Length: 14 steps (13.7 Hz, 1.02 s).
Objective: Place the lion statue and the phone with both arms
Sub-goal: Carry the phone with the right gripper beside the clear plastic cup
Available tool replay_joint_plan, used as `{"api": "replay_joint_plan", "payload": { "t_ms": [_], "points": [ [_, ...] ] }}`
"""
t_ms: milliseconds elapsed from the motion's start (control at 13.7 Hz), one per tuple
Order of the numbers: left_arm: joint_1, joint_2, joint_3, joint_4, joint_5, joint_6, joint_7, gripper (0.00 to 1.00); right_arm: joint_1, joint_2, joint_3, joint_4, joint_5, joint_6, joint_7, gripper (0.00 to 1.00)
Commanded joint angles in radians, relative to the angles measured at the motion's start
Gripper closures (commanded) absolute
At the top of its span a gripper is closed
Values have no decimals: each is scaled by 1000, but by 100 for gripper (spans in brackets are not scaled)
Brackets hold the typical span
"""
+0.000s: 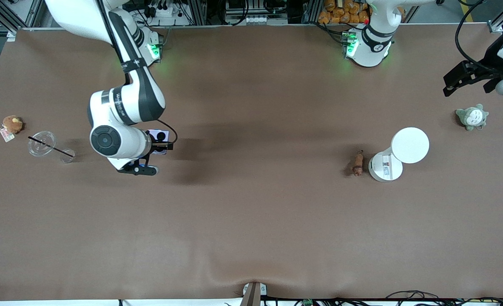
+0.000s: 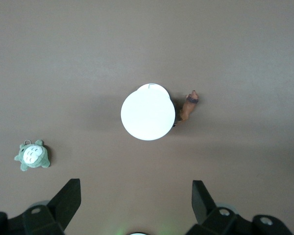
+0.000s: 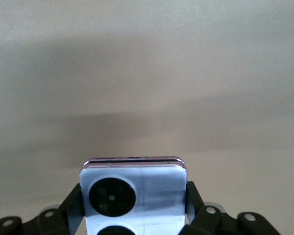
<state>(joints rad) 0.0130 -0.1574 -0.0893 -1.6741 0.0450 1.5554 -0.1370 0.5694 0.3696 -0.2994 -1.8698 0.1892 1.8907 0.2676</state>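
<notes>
The pale lilac phone (image 3: 137, 188), with its black camera circles facing up, sits between the fingers of my right gripper (image 3: 133, 200), which is shut on its two sides. In the front view the phone (image 1: 157, 136) peeks out beside the right wrist, and the right gripper (image 1: 160, 143) is over the table toward the right arm's end. The small reddish-brown lion statue (image 1: 358, 163) lies on the table beside a white stand. My left gripper (image 1: 451, 85) hangs open and empty, high over the left arm's end. Its wrist view shows the lion statue (image 2: 188, 106) well below the left gripper (image 2: 134, 196).
A white round-topped stand (image 1: 410, 145) is next to the lion; its top (image 2: 148, 111) partly hides its base. A grey-green plush (image 1: 472, 117) lies near the left arm's end. A brown plush (image 1: 12, 124) and a clear cup with a straw (image 1: 42, 143) lie at the right arm's end.
</notes>
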Motion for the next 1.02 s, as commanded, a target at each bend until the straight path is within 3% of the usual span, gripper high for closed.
{"api": "replay_joint_plan", "payload": {
  "t_ms": [0, 949],
  "points": [
    [-7, -13, -1, 11, -19, -40, 13, 0, -34, -49, 13, -39, -16, 13, -41, 100],
    [-13, 10, -3, 14, -60, -23, -1, 0, -197, -64, 13, -101, -19, 45, -273, 100]
  ]
}}
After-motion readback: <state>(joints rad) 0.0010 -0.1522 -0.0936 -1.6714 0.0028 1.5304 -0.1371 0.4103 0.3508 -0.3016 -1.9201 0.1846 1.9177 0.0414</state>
